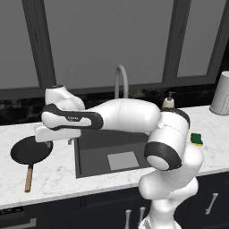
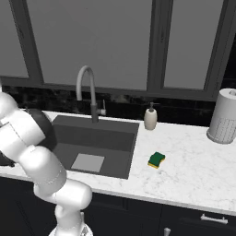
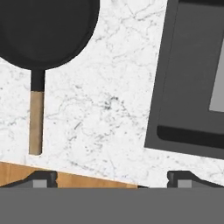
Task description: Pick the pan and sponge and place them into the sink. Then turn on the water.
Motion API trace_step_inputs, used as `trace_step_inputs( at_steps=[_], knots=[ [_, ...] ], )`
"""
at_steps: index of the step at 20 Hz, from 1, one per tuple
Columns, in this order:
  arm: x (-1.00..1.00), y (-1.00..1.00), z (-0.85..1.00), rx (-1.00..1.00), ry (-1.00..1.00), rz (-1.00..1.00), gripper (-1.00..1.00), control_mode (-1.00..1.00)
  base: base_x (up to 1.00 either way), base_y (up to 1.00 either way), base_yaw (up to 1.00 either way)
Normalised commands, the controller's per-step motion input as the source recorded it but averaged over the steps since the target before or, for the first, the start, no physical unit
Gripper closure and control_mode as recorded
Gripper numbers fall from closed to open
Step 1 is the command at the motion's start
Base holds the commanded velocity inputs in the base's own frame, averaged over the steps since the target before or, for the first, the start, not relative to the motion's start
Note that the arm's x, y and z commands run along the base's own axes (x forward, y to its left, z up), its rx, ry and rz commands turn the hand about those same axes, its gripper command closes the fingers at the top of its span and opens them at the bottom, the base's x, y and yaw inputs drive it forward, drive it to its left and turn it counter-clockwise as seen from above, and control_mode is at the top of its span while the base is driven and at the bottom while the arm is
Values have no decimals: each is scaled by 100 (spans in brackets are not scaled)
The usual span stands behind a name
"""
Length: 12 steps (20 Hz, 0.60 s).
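The black pan [image 1: 30,151] lies on the white counter left of the sink [image 1: 89,170], its wooden handle [image 1: 28,179] pointing toward the front edge. In the hand view the pan [image 3: 43,30] is at the upper left with its handle [image 3: 36,118] below it, and the sink [image 3: 183,87] is at the right. My gripper [image 3: 111,180] hangs open over bare marble between the two, with nothing between its fingertips [image 3: 43,178]. The green and yellow sponge [image 1: 197,139] [image 2: 156,160] sits on the counter right of the sink. No stream runs from the faucet [image 2: 87,87].
A beige soap dispenser [image 2: 150,117] stands behind the sink's right corner. A paper towel roll [image 2: 224,115] is at the far right. My arm [image 1: 120,116] stretches across the basin toward the left. Dark windows rise behind the counter.
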Motion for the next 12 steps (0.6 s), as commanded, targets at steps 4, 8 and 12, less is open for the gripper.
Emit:
trace_step_inputs(
  at_steps=[4,8,12],
  knots=[
    [11,50,-35,-2,6,0,-100,-100,0,0,0],
    [1,17,-17,-6,7,0,-100,-100,0,0,0],
    [0,13,-18,-8,2,0,-100,-100,0,0,0]
  ],
)
